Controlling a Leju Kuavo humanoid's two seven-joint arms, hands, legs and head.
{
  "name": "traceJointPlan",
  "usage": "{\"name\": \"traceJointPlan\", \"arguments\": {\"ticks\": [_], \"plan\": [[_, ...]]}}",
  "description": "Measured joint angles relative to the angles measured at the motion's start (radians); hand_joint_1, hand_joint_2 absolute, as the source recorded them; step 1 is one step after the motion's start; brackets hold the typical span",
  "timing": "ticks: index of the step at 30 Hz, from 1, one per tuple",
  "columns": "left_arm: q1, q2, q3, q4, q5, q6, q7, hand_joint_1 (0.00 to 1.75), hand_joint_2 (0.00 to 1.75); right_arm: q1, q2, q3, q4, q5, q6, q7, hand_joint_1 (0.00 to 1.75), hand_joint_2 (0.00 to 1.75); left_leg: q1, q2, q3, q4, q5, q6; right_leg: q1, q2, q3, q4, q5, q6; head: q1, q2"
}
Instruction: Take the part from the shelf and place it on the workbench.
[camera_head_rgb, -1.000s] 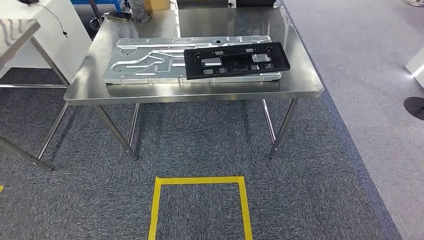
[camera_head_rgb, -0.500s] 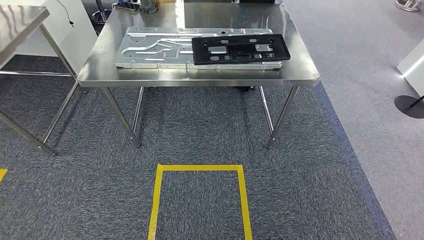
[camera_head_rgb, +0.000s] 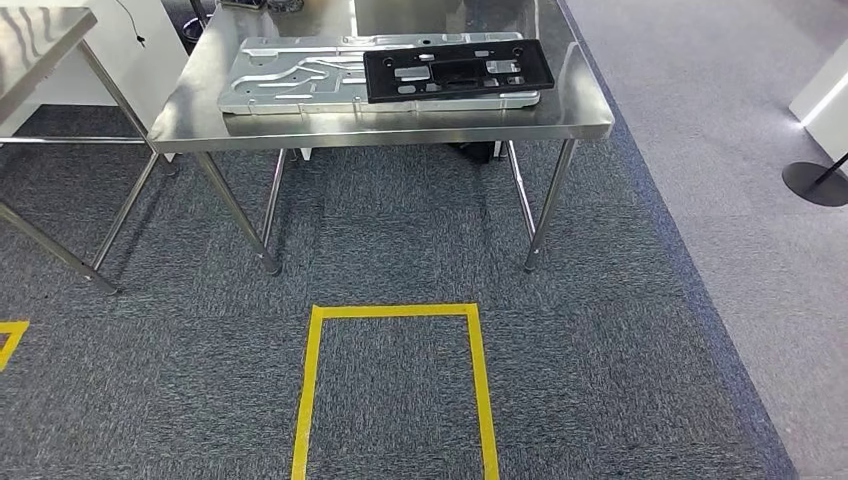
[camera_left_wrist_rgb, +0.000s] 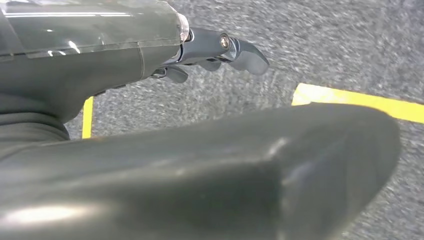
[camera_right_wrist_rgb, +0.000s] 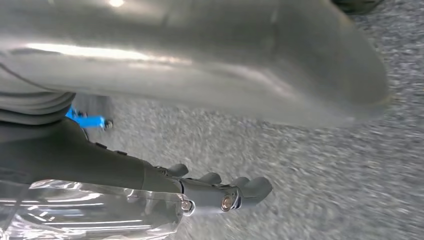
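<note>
**Black part lies on the workbench; both hands hang empty over the carpet**

Grey carpet (camera_head_rgb: 400, 240) covers most of the floor in the head view, with a paler smooth strip running along its 3 o'clock side. At 12 o'clock stands the steel workbench (camera_head_rgb: 390, 122), its legs planted on the carpet. A long silver stamped panel (camera_head_rgb: 290, 75) lies flat on the benchtop, and the black part (camera_head_rgb: 455, 72) rests on top of the panel's 3 o'clock end, overlapping it and reaching just past its 3 o'clock edge. At 6 o'clock a yellow tape outline (camera_head_rgb: 392, 385) marks a rectangle on the carpet, well apart from the bench legs. A second steel table (camera_head_rgb: 40, 40) juts in at 10 o'clock, and a round black stand base (camera_head_rgb: 815, 183) sits at 3 o'clock.

The left hand (camera_left_wrist_rgb: 210, 52) hangs over the carpet near a stretch of yellow tape, fingers loosely extended with gaps between them, holding nothing. The right hand (camera_right_wrist_rgb: 220, 192) hangs likewise above the carpet, fingers spread slightly and empty.
</note>
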Motion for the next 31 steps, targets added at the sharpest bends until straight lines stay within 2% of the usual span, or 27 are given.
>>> {"name": "traceJointPlan", "arguments": {"ticks": [1, 2, 3, 4, 5, 6, 7, 9, 10, 11, 12, 14, 15, 16, 17, 19, 20, 21, 23, 27, 31], "plan": [[0.0, 0.0, 0.0, 0.0, 0.001, 0.003, 0.001, 0.0, 0.0, 0.0, 0.0, -0.004, 0.0, -0.005, 0.005, 0.001, 0.0, 0.0, 0.0, 0.0, 0.007, 0.022, 0.013, 0.0, 0.001, 0.0, -0.013, 0.002, 0.009, 0.001, 0.0, 0.0], [0.001, 0.0, 0.0, 0.0, 0.002, 0.006, 0.003, 0.0, 0.0, 0.0, 0.0, -0.008, 0.0, -0.01, 0.009, 0.002, 0.0, 0.0, 0.0, 0.0, 0.033, 0.004, 0.04, 0.002, 0.002, 0.0, -0.024, 0.003, 0.017, 0.003, 0.0, 0.0], [0.0, 0.0, 0.0, 0.0, 0.002, 0.009, 0.005, 0.0, 0.0, 0.0, 0.0, -0.012, 0.0, -0.014, 0.01, 0.005, 0.0, 0.0, 0.0, 0.0, 0.078, -0.052, 0.068, 0.007, 0.003, 0.001, -0.034, 0.005, 0.024, 0.005, 0.0, 0.0], [0.0, 0.0, 0.001, 0.0, 0.003, 0.012, 0.006, 0.0, 0.0, 0.0, 0.001, -0.016, 0.0, -0.016, 0.01, 0.009, 0.0, 0.0, -0.001, -0.001, 0.135, -0.132, 0.084, 0.013, 0.004, 0.001, -0.041, 0.007, 0.031, 0.008, 0.0, 0.0], [-0.002, 0.001, 0.001, 0.0, 0.004, 0.014, 0.006, 0.0, 0.0, 0.0, 0.001, -0.019, 0.0, -0.017, 0.009, 0.012, 0.0, 0.0, -0.003, -0.001, 0.19, -0.214, 0.087, 0.019, 0.006, 0.001, -0.046, 0.009, 0.036, 0.012, 0.0, 0.0], [-0.003, 0.001, 0.001, 0.0, 0.005, 0.015, 0.007, 0.0, 0.0, -0.001, 0.002, -0.022, 0.0, -0.017, 0.007, 0.015, 0.0, 0.0, -0.005, -0.001, 0.229, -0.278, 0.081, 0.024, 0.007, 0.0, -0.05, 0.011, 0.042, 0.017, 0.0, 0.0], [-0.004, 0.001, 0.001, 0.0, 0.006, 0.017, 0.008, 0.0, 0.0, -0.001, 0.003, -0.024, 0.0, -0.016, 0.004, 0.018, 0.0, 0.44, -0.007, -0.001, 0.249, -0.316, 0.072, 0.029, 0.008, 0.0, -0.054, 0.013, 0.047, 0.023, 0.0, 0.0], [-0.003, 0.0, 0.001, 0.0, 0.008, 0.02, 0.01, 0.0, 0.0, -0.003, 0.002, -0.029, 0.0, -0.016, -0.002, 0.024, 0.0, 1.31, -0.005, 0.0, 0.249, -0.337, 0.069, 0.037, 0.009, -0.001, -0.06, 0.016, 0.054, 0.034, 0.0, 0.0], [-0.002, 0.001, 0.002, 0.0, 0.01, 0.022, 0.012, 0.0, 0.0, -0.004, 0.001, -0.032, 0.0, -0.016, -0.004, 0.028, 0.0, 1.75, -0.003, 0.002, 0.246, -0.34, 0.073, 0.042, 0.008, 0.001, -0.066, 0.026, 0.046, 0.04, 0.0, 0.0], [-0.001, 0.001, 0.003, 0.0, 0.011, 0.025, 0.015, 0.0, 0.0, -0.004, 0.0, -0.035, 0.0, -0.016, -0.004, 0.032, 0.0, 1.75, 0.0, 0.003, 0.242, -0.342, 0.079, 0.048, 0.007, 0.003, -0.077, 0.054, 0.024, 0.044, 0.0, 0.0], [-0.001, 0.001, 0.003, 0.0, 0.011, 0.027, 0.018, 0.0, 0.0, -0.004, 0.0, -0.037, 0.0, -0.017, -0.004, 0.035, 0.0, 1.75, 0.001, 0.004, 0.238, -0.343, 0.084, 0.053, 0.004, 0.005, -0.097, 0.103, -0.009, 0.048, 0.0, 0.0], [-0.001, 0.002, 0.004, 0.0, 0.012, 0.031, 0.026, 0.0, 0.0, -0.003, 0.0, -0.04, 0.0, -0.017, -0.003, 0.04, 0.0, 1.75, -0.002, 0.005, 0.226, -0.338, 0.091, 0.058, 0.0, 0.006, -0.154, 0.245, -0.086, 0.055, 0.0, 0.0], [-0.001, 0.002, 0.005, 0.0, 0.012, 0.033, 0.031, 0.0, 0.0, -0.003, 0.0, -0.041, 0.0, -0.017, -0.002, 0.042, 0.0, 1.75, -0.003, 0.006, 0.219, -0.334, 0.094, 0.059, -0.001, 0.006, -0.173, 0.299, -0.106, 0.058, 0.0, 0.0], [-0.001, 0.002, 0.005, 0.0, 0.013, 0.035, 0.035, 0.0, 0.0, -0.003, 0.0, -0.042, 0.0, -0.017, -0.002, 0.042, 0.0, 1.75, -0.003, 0.006, 0.213, -0.329, 0.095, 0.058, -0.002, 0.006, -0.174, 0.318, -0.108, 0.06, 0.0, 0.0], [-0.001, 0.002, 0.006, 0.0, 0.013, 0.036, 0.039, 0.0, 0.0, -0.003, 0.0, -0.044, 0.0, -0.017, -0.001, 0.043, 0.0, 1.75, -0.002, 0.006, 0.208, -0.322, 0.095, 0.058, -0.004, 0.006, -0.155, 0.294, -0.09, 0.064, 0.0, 0.0], [-0.002, 0.002, 0.007, 0.0, 0.012, 0.036, 0.042, 0.0, 0.0, -0.004, -0.001, -0.048, 0.0, -0.016, 0.0, 0.048, 0.0, 1.75, -0.001, 0.004, 0.2, -0.305, 0.09, 0.054, -0.015, 0.007, -0.076, 0.16, -0.036, 0.079, 0.0, 0.0], [-0.003, 0.003, 0.007, 0.0, 0.012, 0.036, 0.043, 0.0, 0.0, -0.004, 0.0, -0.049, 0.001, -0.015, 0.0, 0.051, 0.0, 1.75, -0.004, 0.003, 0.193, -0.293, 0.086, 0.051, -0.019, 0.01, -0.045, 0.1, -0.017, 0.079, 0.0, 0.0], [-0.003, 0.004, 0.007, 0.0, 0.012, 0.036, 0.043, 0.0, 0.0, -0.005, 0.001, -0.05, 0.002, -0.013, 0.0, 0.055, 0.0, 1.75, -0.007, 0.002, 0.186, -0.283, 0.083, 0.047, -0.023, 0.012, -0.028, 0.062, -0.01, 0.075, 0.0, 0.0], [-0.003, 0.006, 0.008, 0.0, 0.012, 0.036, 0.045, 0.0, 0.0, -0.006, 0.003, -0.05, 0.004, -0.01, -0.001, 0.063, 0.0, 1.75, -0.014, 0.0, 0.175, -0.272, 0.08, 0.042, -0.021, 0.017, -0.028, 0.05, -0.01, 0.056, 0.0, 0.0], [-0.003, 0.006, 0.008, 0.0, 0.011, 0.035, 0.046, 0.0, 0.0, -0.004, 0.002, -0.053, 0.004, -0.01, -0.005, 0.073, 0.0, 1.75, -0.011, 0.0, 0.172, -0.276, 0.086, 0.033, -0.014, 0.016, -0.033, 0.052, -0.009, 0.049, 0.0, 0.0], [-0.004, 0.005, 0.008, 0.0, 0.011, 0.035, 0.047, 0.0, 1.75, -0.005, 0.002, -0.054, 0.004, -0.01, -0.005, 0.074, 0.0, 1.75, -0.008, 0.0, 0.171, -0.277, 0.089, 0.029, -0.01, 0.016, -0.033, 0.052, -0.007, 0.045, 0.0, 0.0]]}}
